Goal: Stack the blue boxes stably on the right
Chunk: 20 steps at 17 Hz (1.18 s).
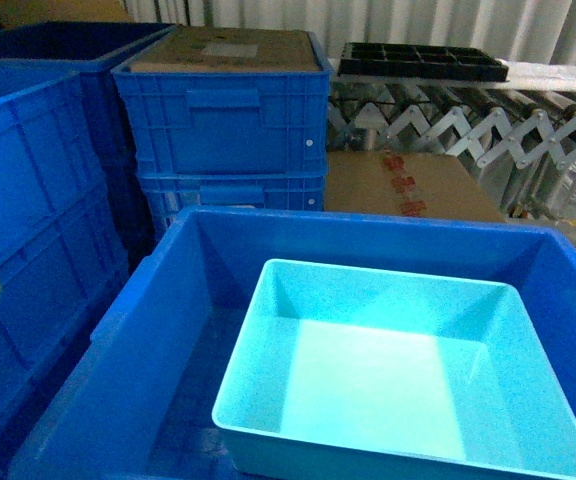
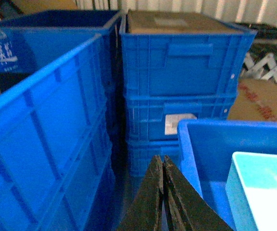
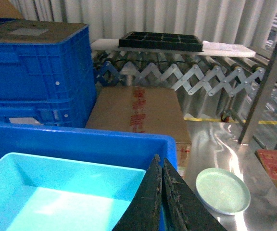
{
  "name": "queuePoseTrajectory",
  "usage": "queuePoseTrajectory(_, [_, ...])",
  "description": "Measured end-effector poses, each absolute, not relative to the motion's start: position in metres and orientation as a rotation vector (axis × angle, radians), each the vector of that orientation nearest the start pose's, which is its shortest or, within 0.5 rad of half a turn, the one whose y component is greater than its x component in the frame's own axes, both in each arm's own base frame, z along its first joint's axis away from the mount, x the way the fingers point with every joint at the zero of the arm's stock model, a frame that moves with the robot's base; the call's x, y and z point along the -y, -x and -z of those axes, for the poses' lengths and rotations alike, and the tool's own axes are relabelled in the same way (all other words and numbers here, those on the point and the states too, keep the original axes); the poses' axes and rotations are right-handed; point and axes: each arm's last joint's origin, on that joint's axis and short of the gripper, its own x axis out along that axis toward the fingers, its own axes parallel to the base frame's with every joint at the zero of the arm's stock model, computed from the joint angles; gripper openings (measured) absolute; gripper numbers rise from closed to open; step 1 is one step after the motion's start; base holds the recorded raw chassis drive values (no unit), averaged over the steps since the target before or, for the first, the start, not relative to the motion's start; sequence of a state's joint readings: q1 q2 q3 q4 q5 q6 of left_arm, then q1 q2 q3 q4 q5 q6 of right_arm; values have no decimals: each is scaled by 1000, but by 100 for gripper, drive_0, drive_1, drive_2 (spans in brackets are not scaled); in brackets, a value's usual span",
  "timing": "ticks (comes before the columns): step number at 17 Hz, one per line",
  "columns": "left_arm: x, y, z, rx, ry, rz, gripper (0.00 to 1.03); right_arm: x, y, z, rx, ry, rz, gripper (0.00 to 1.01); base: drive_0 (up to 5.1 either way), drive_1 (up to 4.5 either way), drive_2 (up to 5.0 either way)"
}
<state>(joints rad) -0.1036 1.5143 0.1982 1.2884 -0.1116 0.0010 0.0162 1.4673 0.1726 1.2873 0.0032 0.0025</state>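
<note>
One blue box (image 1: 388,390), a shallow light turquoise tub, lies empty inside a big royal-blue tub (image 1: 183,330), toward its right side. It also shows at the lower right of the left wrist view (image 2: 266,192) and the lower left of the right wrist view (image 3: 56,192). My left gripper (image 2: 162,159) is open and empty, hanging over the gap just left of the big tub's left wall. Also open and empty, my right gripper (image 3: 160,160) is above the turquoise box's right edge, by the big tub's right wall. Only a bit of my left gripper shows in the head view.
Ribbed royal-blue crates (image 1: 223,120) are stacked behind the tub, and taller ones (image 1: 28,250) stand on the left. A cardboard box (image 1: 408,185), a roller conveyor (image 1: 468,120) with a black tray (image 1: 418,60), and a pale green plate (image 3: 222,190) lie to the right.
</note>
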Motion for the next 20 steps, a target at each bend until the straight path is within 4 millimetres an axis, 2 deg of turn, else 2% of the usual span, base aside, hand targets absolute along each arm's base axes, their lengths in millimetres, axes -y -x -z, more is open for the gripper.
queuePoseTrajectory(1, [17, -210, -148, -1, -1, -5, 2, -1, -205, -149, -2, -3, 0, 2, 0, 0, 0])
queuePoseTrajectory(3, [12, -191, -146, -36, -4, 4, 2, 0, -186, -148, -31, -3, 4, 2, 0, 0, 0])
queuePoseTrajectory(5, [0, -178, -153, -47, -1, -13, 2, 0, -173, -158, -33, -3, 2, 2, 0, 0, 0])
queuePoseTrajectory(6, [-1, -171, -161, -21, -1, -11, 2, 0, -167, -165, -1, -3, 4, 2, 0, 0, 0])
queuePoseTrajectory(7, [0, -164, -165, 1, -1, 3, 2, 0, -161, -164, -7, -3, 2, 2, 0, 0, 0])
queuePoseTrajectory(9, [0, -153, -161, -25, -1, 1, 2, 0, -150, -162, -17, -3, 3, 2, 0, 0, 0])
queuePoseTrajectory(20, [0, -119, -172, 16, -1, 1, 2, 0, -117, -171, 14, -3, 3, 2, 0, 0, 0])
